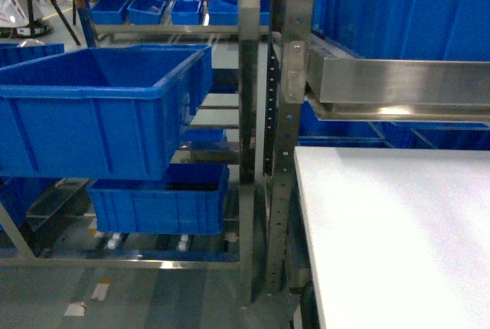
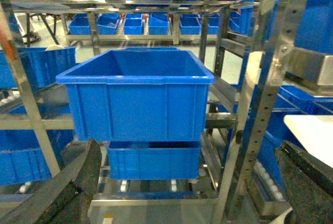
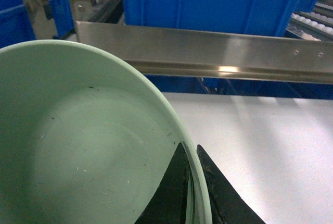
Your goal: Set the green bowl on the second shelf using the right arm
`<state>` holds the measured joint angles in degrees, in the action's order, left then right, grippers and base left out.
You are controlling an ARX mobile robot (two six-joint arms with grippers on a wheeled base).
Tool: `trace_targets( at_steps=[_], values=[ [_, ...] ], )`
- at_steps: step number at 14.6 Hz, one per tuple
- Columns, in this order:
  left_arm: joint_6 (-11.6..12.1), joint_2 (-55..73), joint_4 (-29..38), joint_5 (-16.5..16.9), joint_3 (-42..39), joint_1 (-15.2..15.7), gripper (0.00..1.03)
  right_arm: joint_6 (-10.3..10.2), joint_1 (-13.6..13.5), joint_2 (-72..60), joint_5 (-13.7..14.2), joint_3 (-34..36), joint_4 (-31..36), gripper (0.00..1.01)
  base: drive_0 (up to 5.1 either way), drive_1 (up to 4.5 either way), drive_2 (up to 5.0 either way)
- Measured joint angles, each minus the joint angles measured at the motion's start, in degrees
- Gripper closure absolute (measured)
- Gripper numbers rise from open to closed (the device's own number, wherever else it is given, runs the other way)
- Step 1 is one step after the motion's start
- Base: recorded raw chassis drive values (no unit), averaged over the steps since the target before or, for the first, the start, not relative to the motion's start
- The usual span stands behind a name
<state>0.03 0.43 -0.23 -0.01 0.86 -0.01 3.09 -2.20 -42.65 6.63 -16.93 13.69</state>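
The pale green bowl (image 3: 78, 151) fills the left of the right wrist view, its lighter inside facing the camera. My right gripper (image 3: 191, 148) is shut on the bowl's rim, one dark finger inside the rim and one outside. Under and to the right of the bowl lies a white shelf board (image 3: 260, 146), with a steel rail (image 3: 208, 52) across it at the back. In the head view the same white board (image 1: 390, 237) shows at lower right; neither the bowl nor the grippers show there. My left gripper (image 2: 182, 198) hangs open and empty, facing a rack.
A large blue bin (image 1: 99, 107) sits on the left rack above a second blue bin (image 1: 157, 203). Steel uprights (image 1: 249, 115) stand between the racks. Another blue bin (image 3: 208, 0) rests above the steel rail. Several more bins line the far racks.
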Motion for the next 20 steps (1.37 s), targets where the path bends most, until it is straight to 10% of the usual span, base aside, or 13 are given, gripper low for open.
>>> trace_targets(
  at_steps=[20],
  values=[
    [0.00,0.00,0.02,-0.07,0.00,0.00,0.05,0.00,-0.04,0.02,-0.24,0.00,0.15,0.99,-5.0,2.49,2.5]
  ],
)
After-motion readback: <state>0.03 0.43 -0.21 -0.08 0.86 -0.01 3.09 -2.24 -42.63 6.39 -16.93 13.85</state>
